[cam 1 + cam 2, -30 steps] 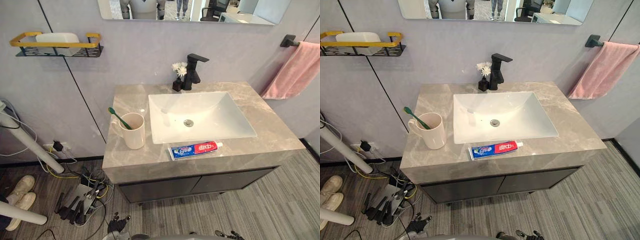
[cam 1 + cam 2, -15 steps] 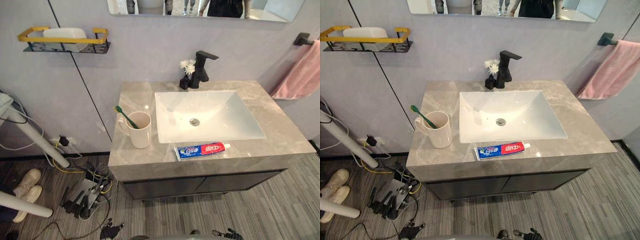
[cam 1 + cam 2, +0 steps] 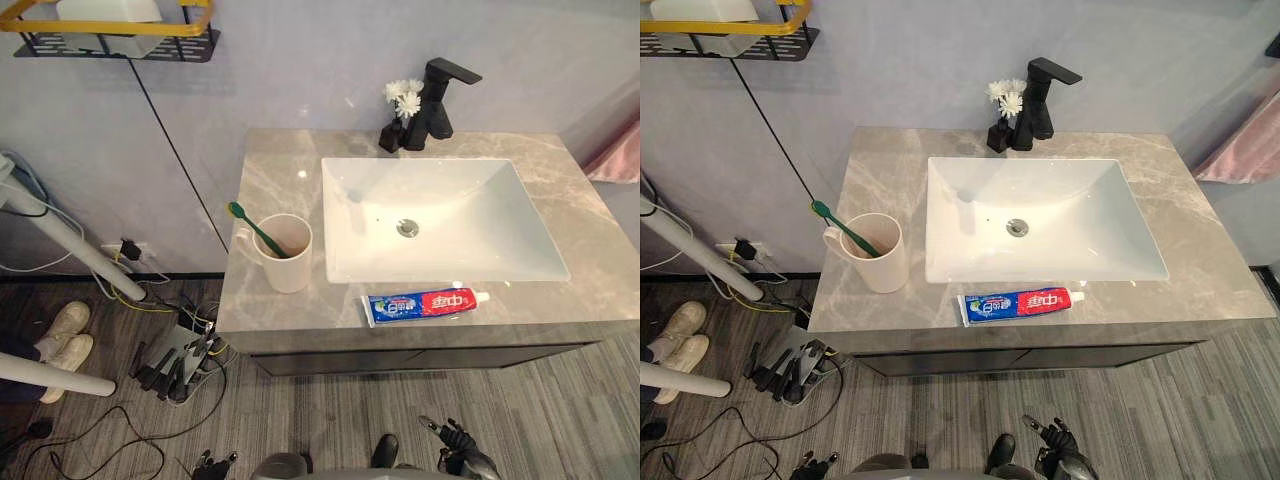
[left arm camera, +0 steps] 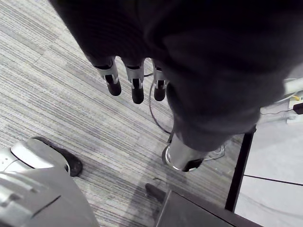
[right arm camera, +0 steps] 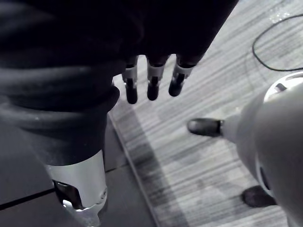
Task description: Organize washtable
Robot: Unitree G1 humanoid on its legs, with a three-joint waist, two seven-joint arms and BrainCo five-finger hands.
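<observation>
On the grey marble washtable a cream mug stands left of the white sink, with a green toothbrush leaning out of it. A blue and red toothpaste tube lies flat along the front edge, before the sink. A black faucet and a small black vase of white flowers stand behind the basin. My left hand hangs over the floor, fingers straight, holding nothing. My right hand hangs the same way beside the cabinet, and shows low down in the left eye view.
A black and yellow wall shelf with a white dish hangs at upper left. A pink towel hangs at the right. Cables and a power strip, white stand legs and a person's white shoes sit on the floor at left.
The camera has tipped down and come closer, so the whole picture has shifted. The mug, toothbrush and toothpaste have not moved on the washtable.
</observation>
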